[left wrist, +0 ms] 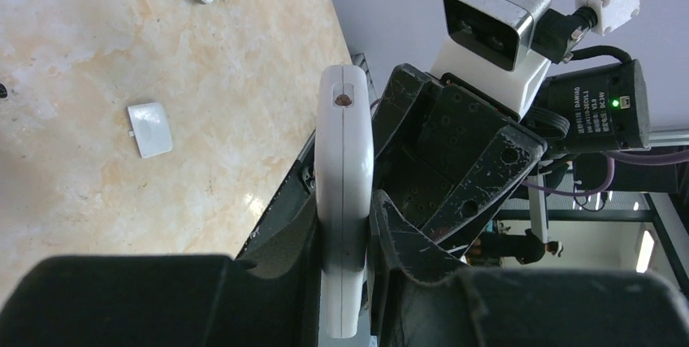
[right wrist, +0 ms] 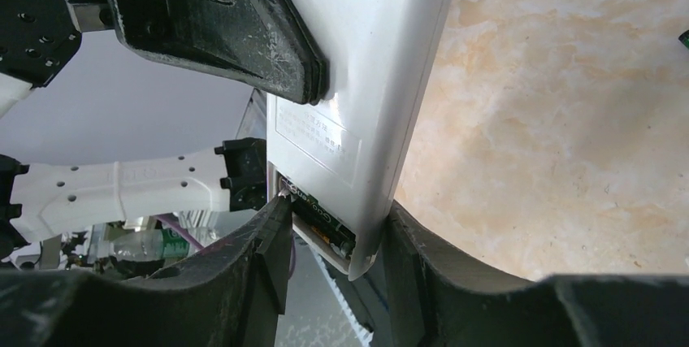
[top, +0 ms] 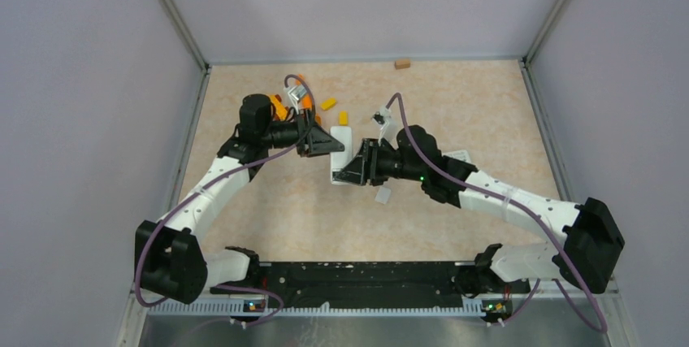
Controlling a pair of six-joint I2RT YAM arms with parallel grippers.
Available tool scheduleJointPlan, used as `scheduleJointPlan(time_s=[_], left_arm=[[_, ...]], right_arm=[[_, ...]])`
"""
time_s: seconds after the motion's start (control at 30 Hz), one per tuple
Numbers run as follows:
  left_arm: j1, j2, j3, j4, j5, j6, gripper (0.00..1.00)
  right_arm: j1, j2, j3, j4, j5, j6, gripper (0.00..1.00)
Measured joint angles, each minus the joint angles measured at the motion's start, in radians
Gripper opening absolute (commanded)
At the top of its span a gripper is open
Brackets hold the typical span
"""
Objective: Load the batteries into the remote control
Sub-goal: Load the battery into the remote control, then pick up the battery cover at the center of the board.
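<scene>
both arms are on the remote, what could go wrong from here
1. The remote is clamped between the left gripper and right gripper; uneven pull could twist or drop it.
2. Its battery bay is open, the cover lying on the table, so the battery inside might slip out.

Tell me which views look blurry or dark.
Top external: even light, sharp, only faint shadows. Left wrist: remote crisp, its own fingers dark and blurred. Right wrist: remote fairly sharp, table bright, its near fingers soft and black.
</scene>
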Motion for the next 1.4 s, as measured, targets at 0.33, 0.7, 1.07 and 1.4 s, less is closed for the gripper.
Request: scheduleJointPlan(time_s=[0.33, 0.7, 1.07, 1.4], left_arm=[[0.005, -0.006, 0.0, 0.026, 0.011, -0.032, 0.0], [0.012, -0.093, -0.029, 0.139, -0.012, -0.059, 0.0], [0.051, -0.247, -0.052, 0.117, -0.211, 0.005, 0.0], [0.067, -0.371, -0.11, -0.057, -0.573, 0.07, 0.0]], right_arm=[[-0.001, -0.022, -0.029, 0.071, 0.0, -0.04, 0.64], [-0.003, -0.129, -0.085, 0.105, 0.052, -0.071, 0.72], [-0.011, -0.226, -0.072, -0.014, 0.236, -0.216, 0.72], [-0.015, -0.08, 0.031, -0.29, 0.344, -0.598, 0.96]])
